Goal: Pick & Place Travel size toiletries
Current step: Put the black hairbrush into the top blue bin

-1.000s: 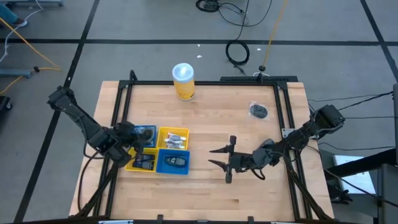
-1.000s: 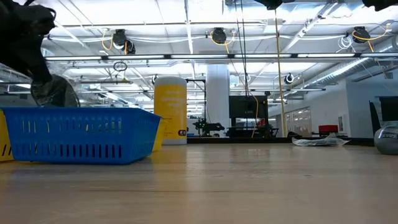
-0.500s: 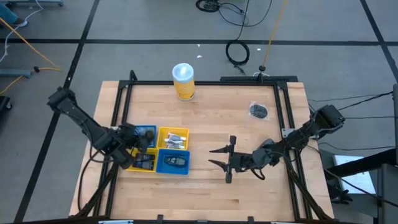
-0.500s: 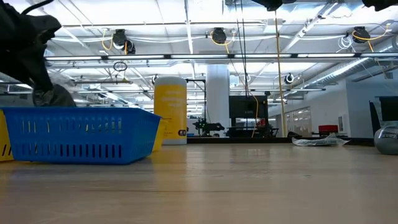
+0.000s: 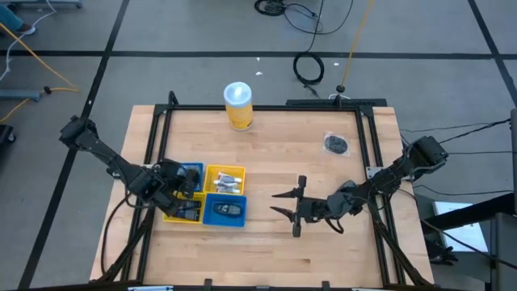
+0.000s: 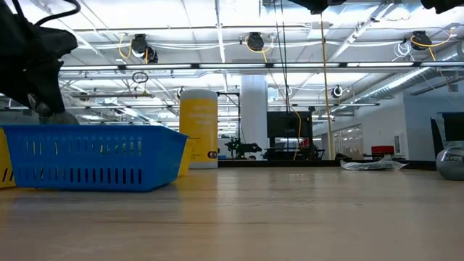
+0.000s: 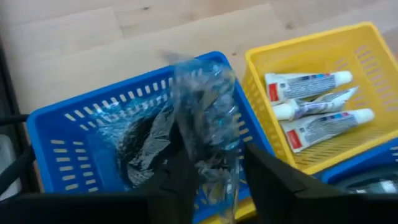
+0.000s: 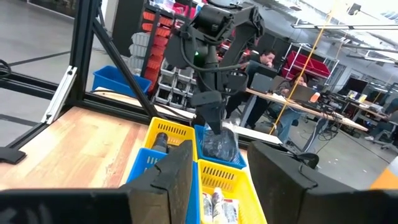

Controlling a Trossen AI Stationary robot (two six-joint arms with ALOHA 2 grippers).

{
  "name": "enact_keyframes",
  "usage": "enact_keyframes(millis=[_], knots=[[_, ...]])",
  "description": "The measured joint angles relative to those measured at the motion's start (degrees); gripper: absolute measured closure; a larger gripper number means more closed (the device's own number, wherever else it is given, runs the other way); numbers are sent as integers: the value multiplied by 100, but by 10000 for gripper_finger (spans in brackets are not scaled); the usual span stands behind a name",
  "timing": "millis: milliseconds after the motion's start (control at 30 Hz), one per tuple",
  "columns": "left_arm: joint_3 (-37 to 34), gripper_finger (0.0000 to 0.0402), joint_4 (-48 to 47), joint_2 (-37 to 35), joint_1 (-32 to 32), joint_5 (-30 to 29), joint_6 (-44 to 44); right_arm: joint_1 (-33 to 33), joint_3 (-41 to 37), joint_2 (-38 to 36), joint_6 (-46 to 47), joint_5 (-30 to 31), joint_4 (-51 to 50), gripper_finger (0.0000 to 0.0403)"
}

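My left gripper (image 5: 176,181) hangs over the far blue tray (image 5: 196,169) and is opening to let go of a toiletry in a clear shiny wrapper (image 7: 202,118). Its dark contents (image 7: 142,144) sit low inside that tray. The same wrapper (image 8: 219,146) shows under the left gripper in the right wrist view. Another dark wrapped toiletry (image 5: 336,144) lies on the table near the far right corner. My right gripper (image 5: 280,204) is partly open and well above the table's middle, touching nothing. My left gripper's two fingers are opening around the upper part of the clear wrapper (image 7: 208,163), coming from above and pointing down. The wrapper hangs below the fingers, with its dark lower end (image 7: 142,144) down in the blue tray. Whether that end rests on the tray floor, I cannot tell.
Beside the far blue tray stands a yellow tray (image 5: 225,179) holding small white tubes (image 7: 311,112). A second yellow tray (image 5: 184,212) and a blue one (image 5: 225,210) lie nearer. A tall yellow canister (image 5: 238,106) stands at the far edge. Black frame rails border the table.
My left gripper has moved down over the far blue tray, and is now opening to let go of the wrapper. The dark toiletry, which showed above the tray's wall in the low view, has sunk behind it into the tray.
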Motion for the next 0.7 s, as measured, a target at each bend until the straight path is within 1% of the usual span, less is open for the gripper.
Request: enact_keyframes(millis=[167,300,367,433,567,700], knots=[[0,205,10,-35,176,125,243,0,0,0,1,-1,-18,256],[28,174,9,-233,298,302,583,0,0,0,1,-12,-27,257],[88,171,-46,-341,314,172,704,0,0,0,1,-13,-28,257],[148,173,-139,-452,265,-225,926,0,0,0,-2,-14,-38,257],[257,183,-493,-662,169,-717,800,0,0,0,-4,-14,-40,257],[275,195,-377,-731,13,-1031,835,0,0,0,-2,-14,-42,257]])
